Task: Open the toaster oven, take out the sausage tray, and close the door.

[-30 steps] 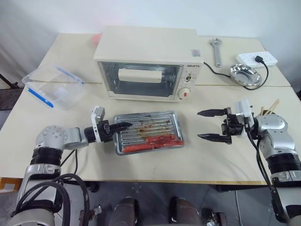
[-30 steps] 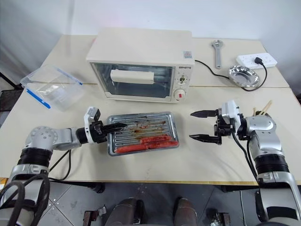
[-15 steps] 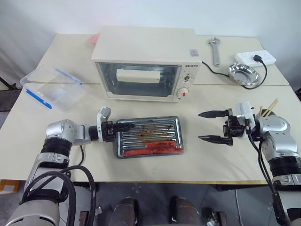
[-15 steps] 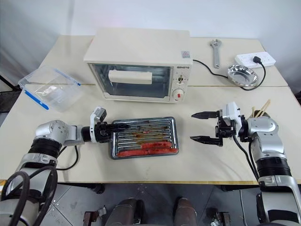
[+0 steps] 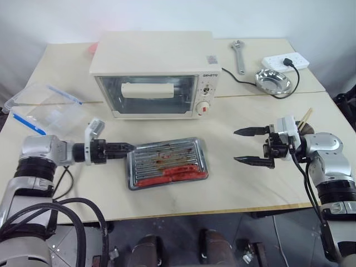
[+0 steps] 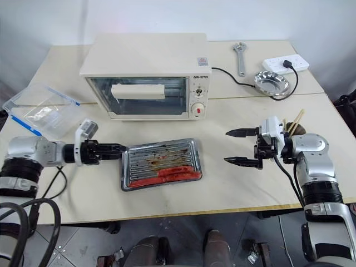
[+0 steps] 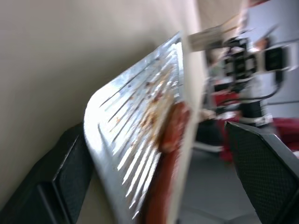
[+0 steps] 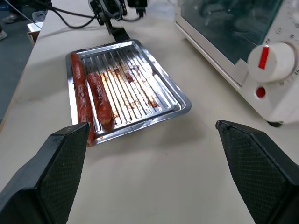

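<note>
light: bright, even | shadows: soft, faint | glare: sausage tray (image 8: 126,88) | blur: left wrist view smeared

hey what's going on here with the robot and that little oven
The sausage tray lies on the table in front of the toaster oven, whose door is shut. The left gripper sits open at the tray's left edge, one finger either side of the rim in the left wrist view. The right gripper hangs open over bare table to the tray's right, holding nothing.
</note>
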Motion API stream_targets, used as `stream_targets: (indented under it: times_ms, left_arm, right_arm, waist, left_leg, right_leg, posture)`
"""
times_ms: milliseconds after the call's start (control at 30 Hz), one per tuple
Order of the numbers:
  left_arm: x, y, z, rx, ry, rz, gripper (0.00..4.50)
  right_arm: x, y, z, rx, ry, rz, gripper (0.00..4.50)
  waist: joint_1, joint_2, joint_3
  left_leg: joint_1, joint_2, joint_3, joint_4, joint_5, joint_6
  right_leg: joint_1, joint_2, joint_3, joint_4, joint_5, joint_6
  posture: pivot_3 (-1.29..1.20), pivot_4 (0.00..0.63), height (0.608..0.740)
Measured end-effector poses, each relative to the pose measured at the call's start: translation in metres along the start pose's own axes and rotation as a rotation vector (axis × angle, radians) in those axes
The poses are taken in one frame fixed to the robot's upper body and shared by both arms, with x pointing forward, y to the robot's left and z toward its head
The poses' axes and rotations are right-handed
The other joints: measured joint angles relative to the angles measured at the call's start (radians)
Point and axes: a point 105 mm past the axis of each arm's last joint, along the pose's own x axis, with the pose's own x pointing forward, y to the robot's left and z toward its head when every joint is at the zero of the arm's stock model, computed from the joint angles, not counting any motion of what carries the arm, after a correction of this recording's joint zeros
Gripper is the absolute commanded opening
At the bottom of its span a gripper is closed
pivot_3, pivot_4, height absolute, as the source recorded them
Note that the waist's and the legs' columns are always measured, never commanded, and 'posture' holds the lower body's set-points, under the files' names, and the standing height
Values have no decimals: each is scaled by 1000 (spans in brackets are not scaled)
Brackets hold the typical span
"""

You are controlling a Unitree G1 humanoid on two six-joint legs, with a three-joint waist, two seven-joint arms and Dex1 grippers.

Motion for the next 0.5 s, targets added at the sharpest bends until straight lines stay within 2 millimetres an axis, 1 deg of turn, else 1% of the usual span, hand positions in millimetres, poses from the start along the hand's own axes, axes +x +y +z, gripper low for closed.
stream_targets:
  times_ms: [100,133,167,233,267,300,367,467,500]
  left_arm:
    - [-17,6,5,106,-5,66,4478]
    - [-21,7,10,191,-19,80,4478]
    - [-26,8,15,324,-44,89,4478]
    - [-32,7,19,510,-82,94,4478]
    - [-36,7,19,647,-116,105,4478]
    - [-40,7,17,774,-143,115,4478]
    - [-45,11,5,924,-118,141,4478]
    - [-50,19,-12,990,-67,158,4478]
    - [-54,19,-20,998,-49,144,4478]
  right_arm:
    - [3,-4,2,-4,-5,-2,4500]
    - [4,-6,3,-5,-8,-2,4500]
    - [8,-8,6,-12,-18,3,4500]
    - [12,-10,9,-22,-27,11,4500]
    - [13,-10,9,-26,-30,14,4500]
    - [15,-10,9,-26,-33,17,4500]
    - [17,-9,9,-30,-39,22,4500]
    - [20,-7,7,-65,-31,37,4500]
    - [22,-5,3,-91,-10,51,4500]
  waist:
    - [4,-1,1]
    - [5,-1,1]
    - [5,-1,1]
    - [5,-1,1]
    - [5,-1,1]
    - [5,-1,1]
    - [5,-1,1]
    - [5,-1,1]
    - [5,-2,1]
  left_leg:
    - [0,0,1,0,0,0]
    - [-1,0,1,1,0,0]
    - [-1,1,1,1,0,0]
    - [-2,1,1,1,-1,0]
    - [-2,1,1,1,-1,0]
    - [-2,1,1,1,-2,0]
    - [-2,1,2,1,-2,0]
    - [-2,1,3,2,-2,0]
    - [-2,1,3,2,-2,1]
  right_leg:
    - [0,0,1,-1,0,0]
    - [-1,0,1,-1,0,0]
    - [-1,0,1,-1,0,0]
    - [-2,0,1,-1,0,0]
    - [-2,-1,1,-1,0,0]
    - [-2,-1,0,0,0,0]
    - [-3,-1,-1,-1,0,0]
    - [-3,-1,-1,0,0,0]
    - [-3,-1,-1,0,0,0]
  posture:
    - [0,150,740]
    - [0,150,740]
    - [0,150,740]
    - [0,150,740]
    - [0,150,740]
    - [0,150,740]
    - [0,150,740]
    - [0,150,740]
    - [0,150,740]
